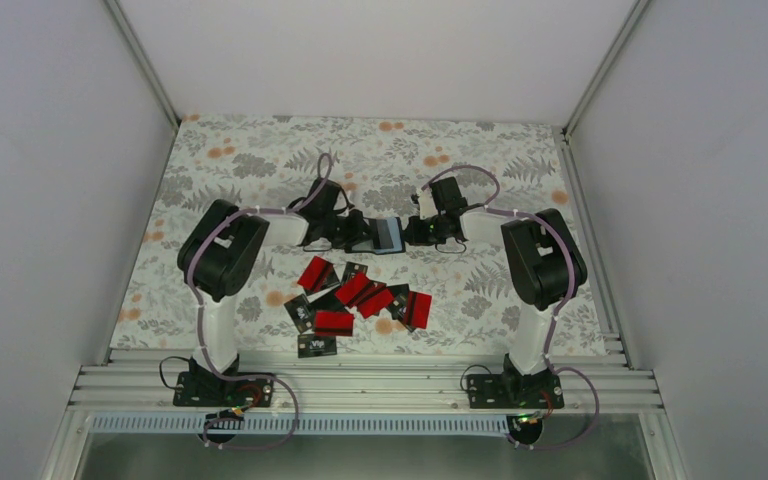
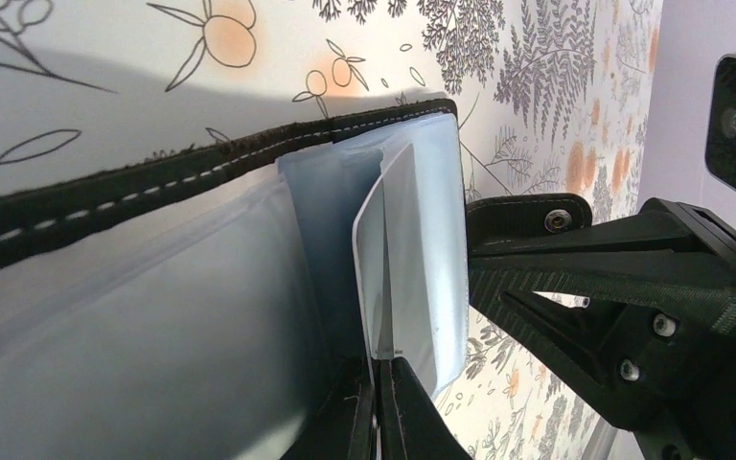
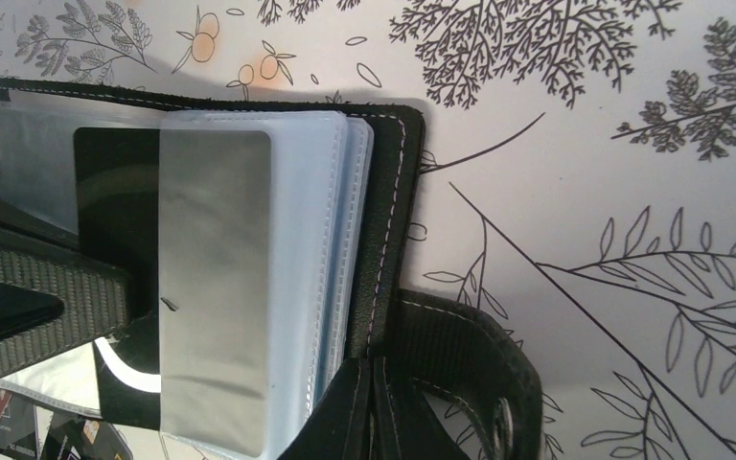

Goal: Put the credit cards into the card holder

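At the middle of the flowered table (image 1: 260, 160), between the two arms: the card holder (image 1: 388, 236), opened out, black stitched cover toward the cloth, pale blue-grey plastic sleeves (image 3: 316, 211) fanned out above it. Gripped from both sides. At the right gripper (image 3: 372, 372): fingers pressed together on the holder's black cover near its stitched edge, just beside a black strap (image 3: 470, 369). At the left gripper (image 2: 376, 374): fingers pinched on the edge of one card (image 2: 371, 278), seen nearly edge-on from the left wrist, slightly bowed, standing among the sleeves. From the right wrist, the same card flat-on: black, partly inside the topmost sleeve, the covered part looking grey through the frosted plastic, its far edge short of the sleeve's stitched outer edge. Cannot tell whether slipped inside a pocket or only laid against it. Nearer the arm bases, well apart from the holder: the other credit cards (image 1: 355, 300), red and black, scattered on the cloth in a loose cluster, several overlapping, one black one lying closest to the table's front edge. Touched by neither gripper.
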`<action>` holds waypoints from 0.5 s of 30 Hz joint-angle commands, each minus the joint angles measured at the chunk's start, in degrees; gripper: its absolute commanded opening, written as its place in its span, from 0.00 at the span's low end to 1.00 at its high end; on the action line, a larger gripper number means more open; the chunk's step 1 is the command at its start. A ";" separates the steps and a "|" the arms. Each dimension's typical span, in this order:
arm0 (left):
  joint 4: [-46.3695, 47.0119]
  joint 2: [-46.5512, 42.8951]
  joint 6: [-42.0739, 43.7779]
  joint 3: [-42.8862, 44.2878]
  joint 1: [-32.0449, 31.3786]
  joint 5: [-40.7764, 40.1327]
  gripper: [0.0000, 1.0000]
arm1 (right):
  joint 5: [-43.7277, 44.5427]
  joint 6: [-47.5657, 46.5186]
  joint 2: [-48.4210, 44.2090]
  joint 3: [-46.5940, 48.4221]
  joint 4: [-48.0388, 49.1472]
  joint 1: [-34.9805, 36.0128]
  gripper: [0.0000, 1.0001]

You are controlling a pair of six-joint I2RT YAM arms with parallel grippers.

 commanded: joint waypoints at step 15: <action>-5.62 4.58 3.98 4.12 -2.04 -0.05 0.02 | 0.15 -1.12 3.12 -1.75 -6.43 0.70 0.04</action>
